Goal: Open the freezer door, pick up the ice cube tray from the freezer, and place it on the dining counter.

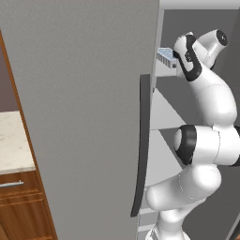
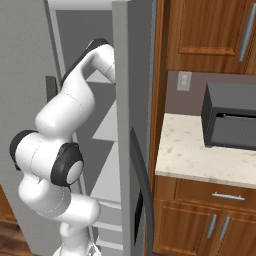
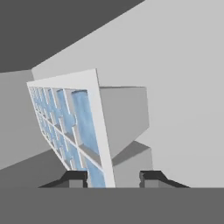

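Note:
The freezer door (image 1: 84,117) stands swung open at the right, its dark curved handle (image 1: 143,140) facing away from me. My arm reaches into the freezer (image 1: 164,112) at an upper shelf. The pale blue-white ice cube tray (image 1: 165,56) lies on that shelf, just in front of my hand. In the hand view the tray (image 3: 70,127) is tilted, and my gripper (image 3: 112,178) has one fingertip (image 3: 74,178) on each side of the tray's near end, not yet shut on it. The dining counter is out of view.
A second grey door (image 2: 127,75) with a dark handle (image 2: 142,185) stays shut left of the arm. Beyond the open door a speckled counter (image 2: 185,150) carries a dark microwave (image 2: 230,115). Left of the shut door is a short speckled-top cabinet (image 1: 14,140).

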Controlling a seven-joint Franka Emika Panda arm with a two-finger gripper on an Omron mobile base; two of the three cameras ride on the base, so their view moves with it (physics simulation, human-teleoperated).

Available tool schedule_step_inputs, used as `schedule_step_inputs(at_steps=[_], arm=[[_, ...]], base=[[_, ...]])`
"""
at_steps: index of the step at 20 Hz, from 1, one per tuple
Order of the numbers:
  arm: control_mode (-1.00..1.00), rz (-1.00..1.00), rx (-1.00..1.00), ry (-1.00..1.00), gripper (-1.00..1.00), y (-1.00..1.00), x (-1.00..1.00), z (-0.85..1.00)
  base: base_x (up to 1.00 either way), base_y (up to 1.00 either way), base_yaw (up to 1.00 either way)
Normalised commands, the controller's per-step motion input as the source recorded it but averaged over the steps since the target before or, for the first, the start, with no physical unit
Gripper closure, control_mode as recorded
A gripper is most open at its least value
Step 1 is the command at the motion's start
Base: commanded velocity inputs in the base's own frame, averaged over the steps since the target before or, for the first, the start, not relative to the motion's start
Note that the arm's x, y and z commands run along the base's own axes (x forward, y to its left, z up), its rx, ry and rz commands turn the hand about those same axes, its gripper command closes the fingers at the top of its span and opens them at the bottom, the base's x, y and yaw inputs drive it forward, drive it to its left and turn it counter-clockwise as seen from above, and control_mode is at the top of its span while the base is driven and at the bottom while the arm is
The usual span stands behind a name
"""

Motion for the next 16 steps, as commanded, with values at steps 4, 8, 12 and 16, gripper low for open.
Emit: schedule_step_inputs(at_steps=[4, 8, 12, 16], arm=[[-1.0, 0.0, 0.0, -0.04, 1.0, 0.0, 0.0, 0.0], [-1.0, 0.0, 0.0, -0.22, 1.0, 0.0, -0.11, 0.0], [-1.0, -0.04, 0.0, -0.38, 1.0, 0.09, -0.18, 0.0], [-1.0, -0.05, 0.0, -0.32, 1.0, 0.2, -0.1, 0.0]], base=[[0.0, 0.0, 0.0], [0.0, 0.0, 0.0], [0.0, 0.0, 0.0], [0.0, 0.0, 0.0]])
